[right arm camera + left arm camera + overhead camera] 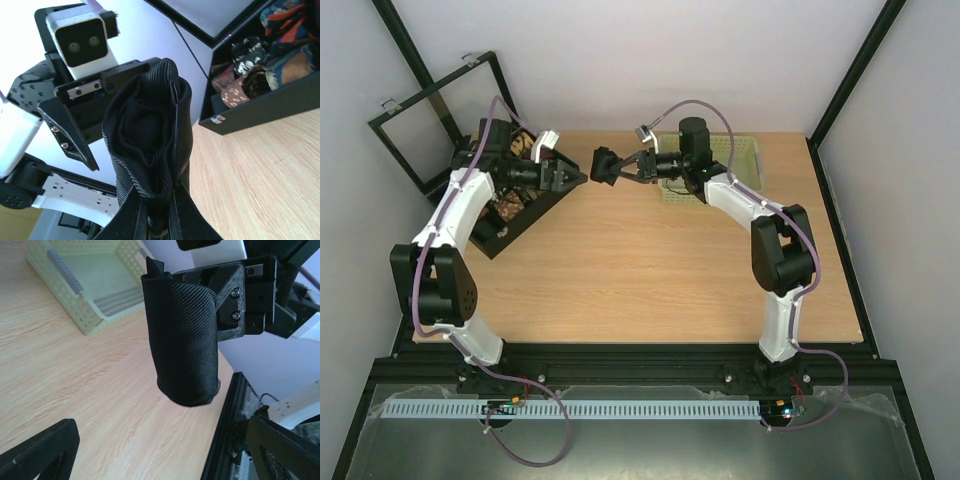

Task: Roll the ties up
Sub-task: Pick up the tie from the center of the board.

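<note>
The plain black tie [604, 165] is a rolled coil held in the air above the table's far middle. My right gripper [620, 167] is shut on it. In the right wrist view the coil [147, 145] stands up between the fingers [132, 220]. My left gripper [575, 176] is open and empty, facing the coil from the left with a small gap. In the left wrist view the coil [182, 340] hangs ahead of the spread fingers [45, 450]. Several patterned tie coils [250, 82] lie in the black box [525, 225].
The black compartmented box [260, 112] stands at the far left with its framed lid [430, 115] open behind it. The pale green perforated basket [745, 160] stands at the far right, under the right arm, and also shows in the left wrist view [95, 285].
</note>
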